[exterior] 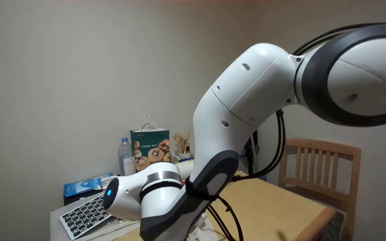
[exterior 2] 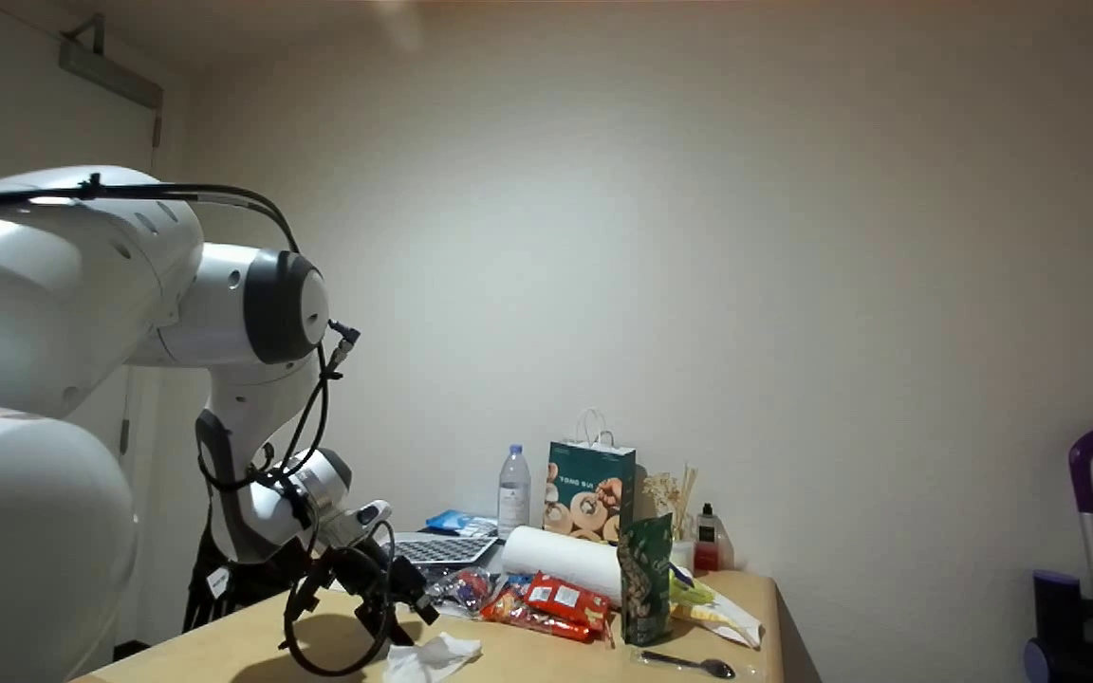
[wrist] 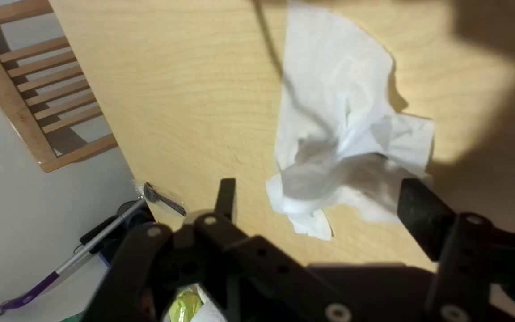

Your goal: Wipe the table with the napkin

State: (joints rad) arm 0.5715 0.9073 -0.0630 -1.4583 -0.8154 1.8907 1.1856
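Tan wooden desk (wrist: 186,89) is supporting a crumpled white napkin (wrist: 349,129); a black two-fingered end effector (wrist: 318,191) is facing the napkin, jaws apart.

Arm (exterior: 228,127) bent downward, end effector (wrist: 319,201) (fingers (wrist: 422,219) apart) low.

In an exterior view the jointed white robot arm (exterior: 228,103) hides much of the white paper-towel roll (exterior: 187,168) on the far side and part of the crumpled white napkin (exterior: 202,231), whose near end the frame cuts off. The black two-fingered gripper (wrist: 322,201) is partly blurred and cropped in the wrist view; whether it touches the napkin is hard to tell.
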